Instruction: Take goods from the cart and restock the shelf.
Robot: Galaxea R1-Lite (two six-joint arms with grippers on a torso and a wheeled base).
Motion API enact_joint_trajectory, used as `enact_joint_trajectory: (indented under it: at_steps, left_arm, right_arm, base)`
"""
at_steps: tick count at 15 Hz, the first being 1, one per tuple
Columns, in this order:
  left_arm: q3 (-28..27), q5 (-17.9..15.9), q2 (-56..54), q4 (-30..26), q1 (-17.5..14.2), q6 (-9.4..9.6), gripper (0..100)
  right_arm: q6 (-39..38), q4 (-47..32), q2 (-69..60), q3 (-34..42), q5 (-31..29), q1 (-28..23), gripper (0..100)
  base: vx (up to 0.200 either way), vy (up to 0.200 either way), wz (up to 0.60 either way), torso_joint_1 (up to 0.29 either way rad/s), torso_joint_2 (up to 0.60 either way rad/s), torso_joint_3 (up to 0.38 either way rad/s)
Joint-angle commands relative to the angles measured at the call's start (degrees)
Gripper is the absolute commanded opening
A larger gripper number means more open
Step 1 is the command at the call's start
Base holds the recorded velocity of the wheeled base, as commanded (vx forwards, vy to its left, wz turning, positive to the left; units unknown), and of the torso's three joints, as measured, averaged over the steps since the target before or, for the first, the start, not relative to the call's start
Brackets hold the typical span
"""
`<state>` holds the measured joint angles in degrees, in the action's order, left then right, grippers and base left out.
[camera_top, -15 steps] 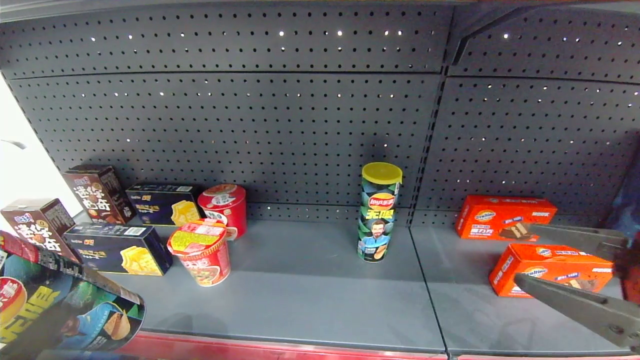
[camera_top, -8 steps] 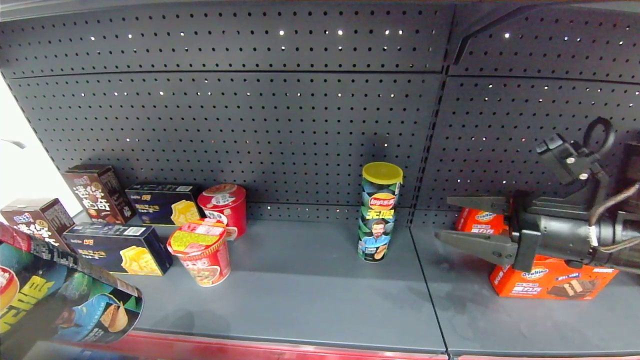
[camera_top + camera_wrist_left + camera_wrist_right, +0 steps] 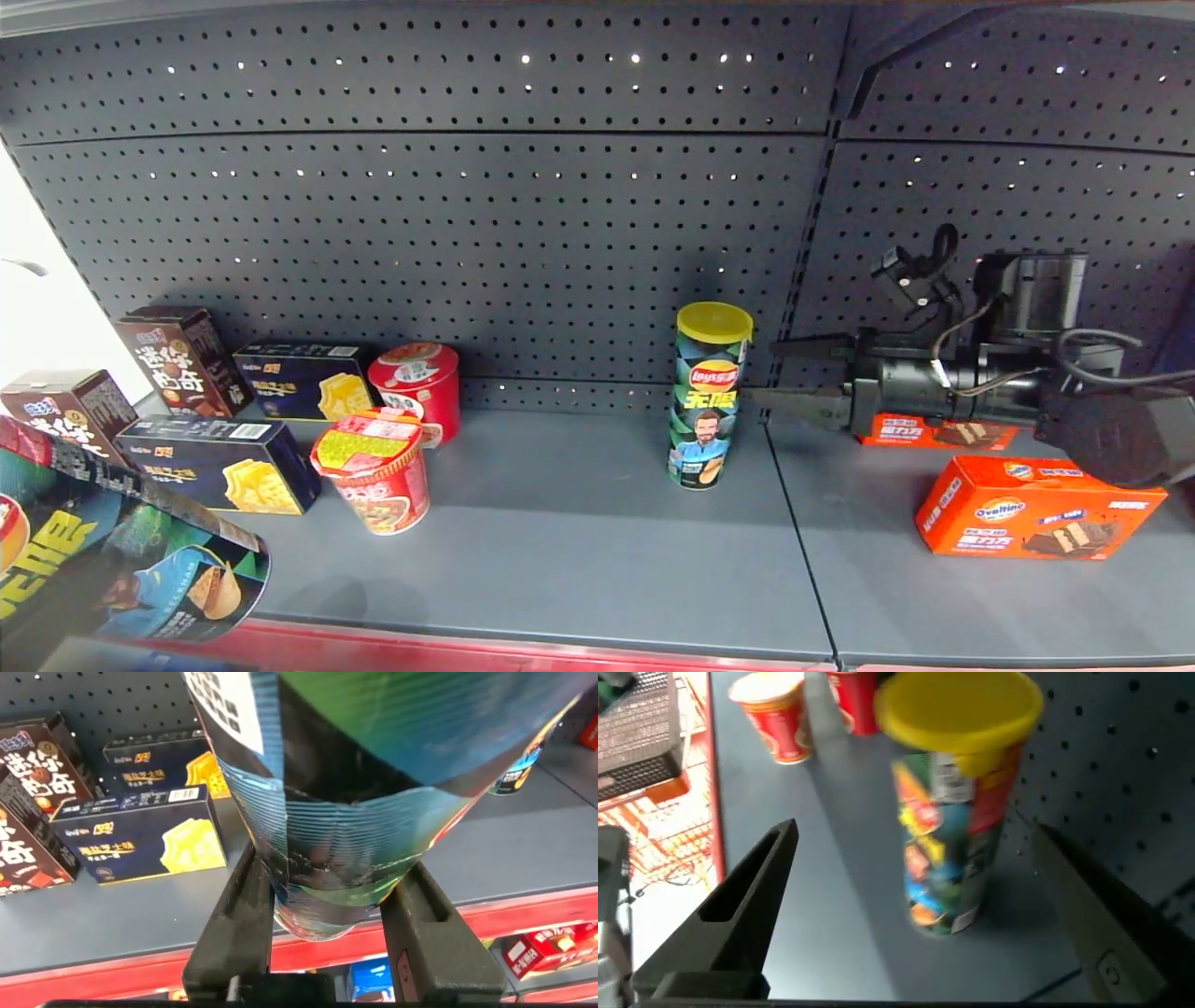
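Note:
A chips can with a yellow lid (image 3: pixel 709 396) stands upright on the grey shelf (image 3: pixel 597 551), near the back panel. My right gripper (image 3: pixel 794 373) is open just to its right, fingers pointing at it; in the right wrist view the chips can (image 3: pixel 957 803) sits ahead between the two spread fingers (image 3: pixel 738 915). My left gripper (image 3: pixel 327 924) is shut on a second chips can (image 3: pixel 374 793), which lies tilted at the lower left, over the shelf's front edge (image 3: pixel 112 579).
Red noodle cups (image 3: pixel 378 467), dark blue boxes (image 3: pixel 219 464) and brown boxes (image 3: pixel 177 359) fill the shelf's left part. Two orange boxes (image 3: pixel 1036 509) lie at the right, under my right arm. The red shelf lip (image 3: pixel 467 649) runs along the front.
My right arm swung left along the shelf, from the orange boxes to just beside the standing chips can, fingers still open. The held can at the left barely shifted.

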<state>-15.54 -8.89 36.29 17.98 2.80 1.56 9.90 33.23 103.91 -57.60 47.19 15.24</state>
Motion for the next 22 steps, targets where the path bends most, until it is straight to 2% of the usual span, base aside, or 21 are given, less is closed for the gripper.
enact_joint_trajectory:
  at_steps: [1,15,22]
  left_arm:
    - [-0.01,0.01,0.01,0.04,0.01,0.02,0]
    - [2.97,0.1,-0.08,-0.05,0.01,-0.07,0]
    - [3.41,0.19,0.01,-0.05,0.01,0.02,0]
  right_arm:
    - [0.03,-0.01,5.07,-3.13,0.53,0.05,100]
    - [0.82,1.4,13.6,-4.63,0.8,0.93,100]
    - [0.56,1.31,19.05,-9.55,-0.08,1.72,100]
  base:
    - [0.0,0.0,0.0,0.0,0.0,0.0]
    - [0.0,0.0,0.0,0.0,0.0,0.0]
    - [0.0,0.0,0.0,0.0,0.0,0.0]
